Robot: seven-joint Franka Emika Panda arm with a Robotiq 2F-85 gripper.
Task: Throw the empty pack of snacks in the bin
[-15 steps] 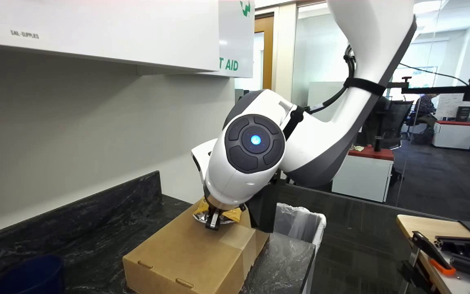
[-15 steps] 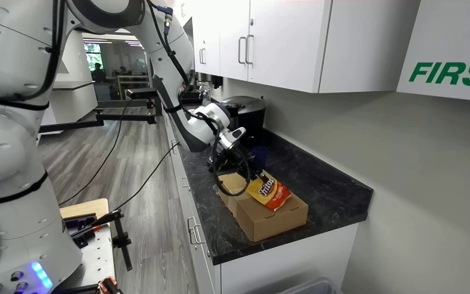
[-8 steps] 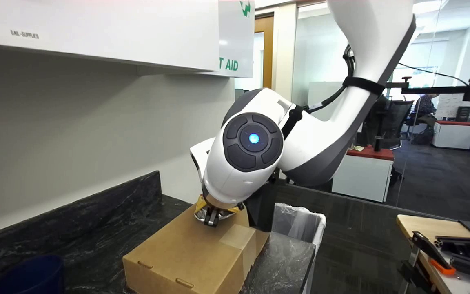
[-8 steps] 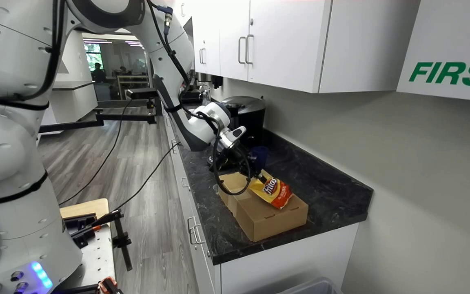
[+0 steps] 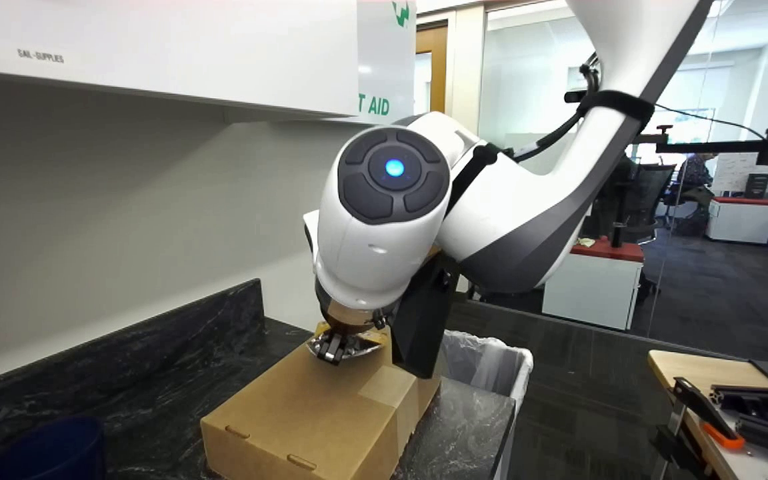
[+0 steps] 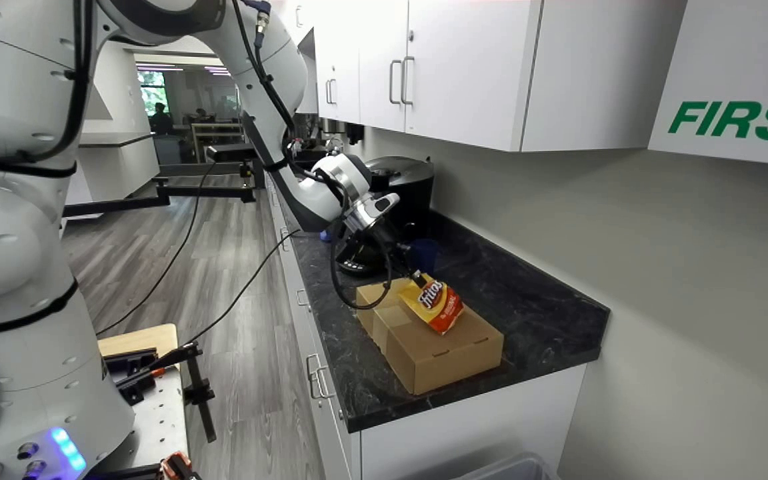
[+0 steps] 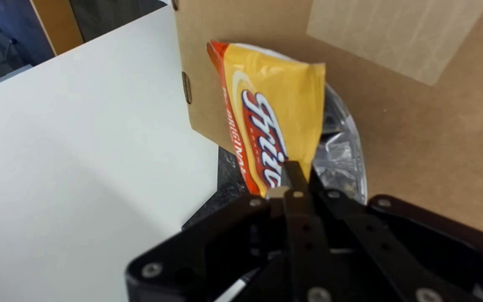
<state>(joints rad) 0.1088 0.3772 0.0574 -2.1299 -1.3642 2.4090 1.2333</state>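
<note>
Below a white cabinet (image 5: 177, 53) marked SUPPLIES, you have a dark, pale-veined worktop (image 5: 157, 373). Taken left to right in an exterior view, it starts with a blue cup (image 5: 51, 447), cut off by the lower edge of your view. Next you come to the closed cardboard box (image 5: 297, 420), a strip of paler tape (image 5: 389, 387) across part of its top. Above the box's far end there is your gripper (image 5: 332, 348), its fingers (image 7: 295, 178) drawn together with one edge of the yellow and red-orange Fritos bag (image 6: 433, 303) pinched between them. The bag reaches from the fingers out over the box, its print turned towards your wrist view; whether it touches the cardboard, you cannot tell. To the right, past the worktop's edge, you see the grey, plastic-lined bin (image 5: 501, 373), standing apart from the bag. Farthest right, you have a wood-topped stand (image 5: 681, 363).
</note>
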